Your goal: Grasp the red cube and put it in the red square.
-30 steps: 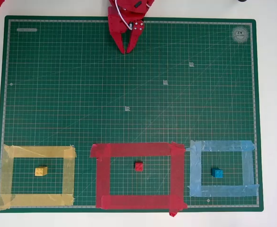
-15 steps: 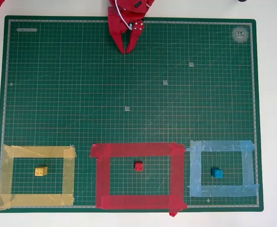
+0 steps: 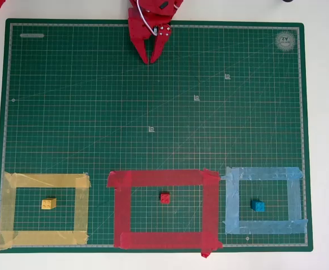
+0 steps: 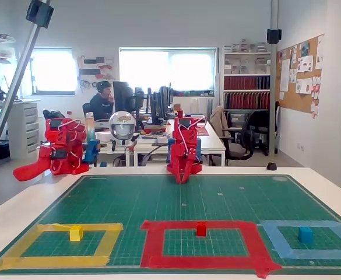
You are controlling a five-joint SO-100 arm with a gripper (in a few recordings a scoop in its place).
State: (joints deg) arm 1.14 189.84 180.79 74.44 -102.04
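And here we are over the green cutting mat (image 3: 153,112), spread across the white tabletop (image 3: 324,140). Up at twelve o'clock in the overhead view sits the red arm, folded back at the mat's far edge, its end effector (image 3: 151,58) pointing down toward six with both fingers drawn together to a single tip, nothing between them. From the fixed view the end effector (image 4: 182,178) hangs low at the far side of the mat, tips meeting just above the surface.

Now to the near edge, where three tape outlines run side by side. Dead centre at six o'clock is the red square (image 3: 122,208), wide strips with ragged overlapping corners, and there inside it rests the red cube (image 3: 165,197), a touch toward twelve o'clock from the middle of the opening, clear of the tape on every side. The fixed view agrees: red cube (image 4: 201,229) sitting upright within the red square (image 4: 153,242), studs on top.

Over toward eight o'clock, the yellow tape outline (image 3: 9,208) holds the yellow block (image 3: 48,203). At four o'clock, the light blue tape outline (image 3: 293,199) holds the blue block (image 3: 257,206). The arm is well apart from all three blocks.
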